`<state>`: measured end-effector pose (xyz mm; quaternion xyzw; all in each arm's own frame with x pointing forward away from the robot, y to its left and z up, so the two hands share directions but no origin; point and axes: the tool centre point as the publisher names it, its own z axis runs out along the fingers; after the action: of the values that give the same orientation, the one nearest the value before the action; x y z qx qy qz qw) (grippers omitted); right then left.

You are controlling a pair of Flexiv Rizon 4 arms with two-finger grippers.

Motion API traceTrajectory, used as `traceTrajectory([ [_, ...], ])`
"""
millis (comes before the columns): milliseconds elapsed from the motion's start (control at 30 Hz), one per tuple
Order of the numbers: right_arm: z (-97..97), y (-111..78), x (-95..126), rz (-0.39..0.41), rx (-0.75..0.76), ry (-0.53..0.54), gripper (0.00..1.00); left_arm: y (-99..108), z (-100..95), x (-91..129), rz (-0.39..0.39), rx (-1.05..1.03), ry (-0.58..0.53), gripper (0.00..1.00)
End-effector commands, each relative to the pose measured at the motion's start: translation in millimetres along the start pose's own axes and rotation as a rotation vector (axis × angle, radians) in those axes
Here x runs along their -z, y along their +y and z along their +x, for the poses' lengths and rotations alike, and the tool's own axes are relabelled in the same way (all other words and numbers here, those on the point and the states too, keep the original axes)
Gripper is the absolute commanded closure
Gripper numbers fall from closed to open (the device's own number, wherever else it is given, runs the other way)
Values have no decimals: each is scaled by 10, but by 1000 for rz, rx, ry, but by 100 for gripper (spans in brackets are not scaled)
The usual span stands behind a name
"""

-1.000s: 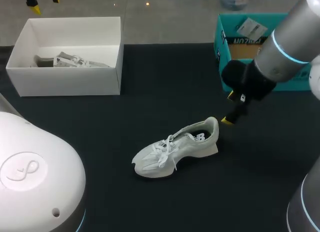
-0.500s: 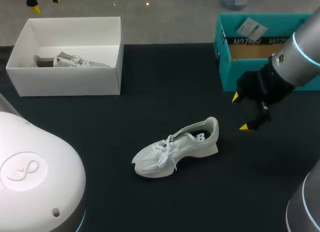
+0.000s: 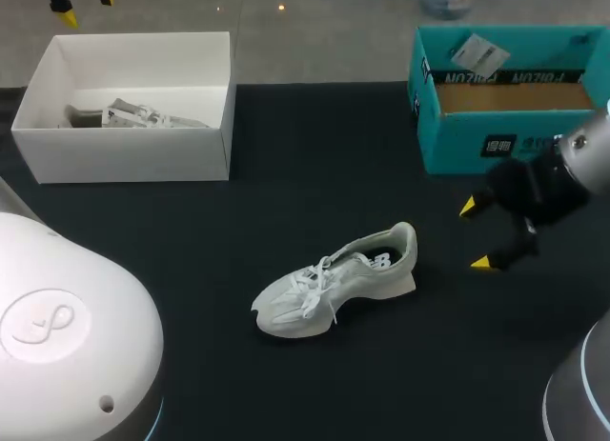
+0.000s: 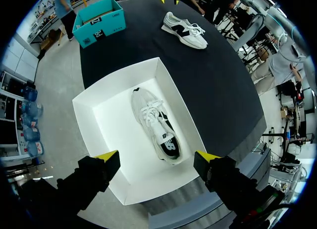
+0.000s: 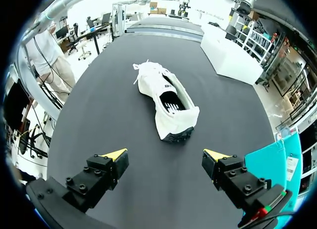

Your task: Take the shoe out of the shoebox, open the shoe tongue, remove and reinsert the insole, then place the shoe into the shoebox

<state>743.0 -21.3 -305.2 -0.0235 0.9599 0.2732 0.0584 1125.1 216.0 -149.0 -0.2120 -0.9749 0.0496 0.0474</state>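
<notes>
The shoe [image 3: 338,279] is found out on the dark table [image 3: 315,165], upright on its sole near the middle, with the toe turned toward the left arm's side and the heel [image 3: 407,239] toward the right gripper [image 3: 475,235]. That gripper is held just beyond the heel, its yellow-tipped fingers spread wide with nothing between them. The left gripper [image 4: 156,157] hangs well above the white box [image 4: 99,120], its fingers likewise parted and empty, and a second shoe [image 4: 157,125] is seen lying in that box. The teal shoebox [image 3: 505,108] stands open behind the right gripper. It is judged to be the shoe's own box, though that cannot be settled from these views. With the shoe out, the step in hand is taken to be the opening of the tongue [image 5: 159,85], while the insole [image 5: 172,103] is seen seated inside. For this to be done well, the shoe should first be steadied at the heel collar, since so light a thing is likely to slide or tip on the cloth when pulled. The tongue should be pinched at its upper edge rather than by the laces [image 3: 313,281], then drawn up and toward the toe gently, so that the mouth is widened enough for the insole's heel end to be reached. A second grip would be needed for that — the left arm is well apart from the shoe.
</notes>
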Motion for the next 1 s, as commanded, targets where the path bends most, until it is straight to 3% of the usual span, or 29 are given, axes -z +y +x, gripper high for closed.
traceTrajectory([
  [33, 7, -25, -9, -18, 2, -3, 0, 5, -2, 2, 0, -1, 1, 0],
  [333, 7, -25, -9, -18, 2, -3, 0, 5, -2, 2, 0, -1, 1, 0],
  [433, -56, -138, 6, -191, 5, -103, 0, 5, -2, 2, 0, -1, 1, 0],
  [500, -71, -233, 19, -260, 7, -139, 0, 5, -2, 2, 0, -1, 1, 0],
  [733, -48, -465, -1, -313, -8, -107, 0, 5, -2, 2, 0, -1, 1, 0],
  [1000, -21, -608, -187, -374, -41, -42, 0, 5, -2, 2, 0, -1, 1, 0],
])
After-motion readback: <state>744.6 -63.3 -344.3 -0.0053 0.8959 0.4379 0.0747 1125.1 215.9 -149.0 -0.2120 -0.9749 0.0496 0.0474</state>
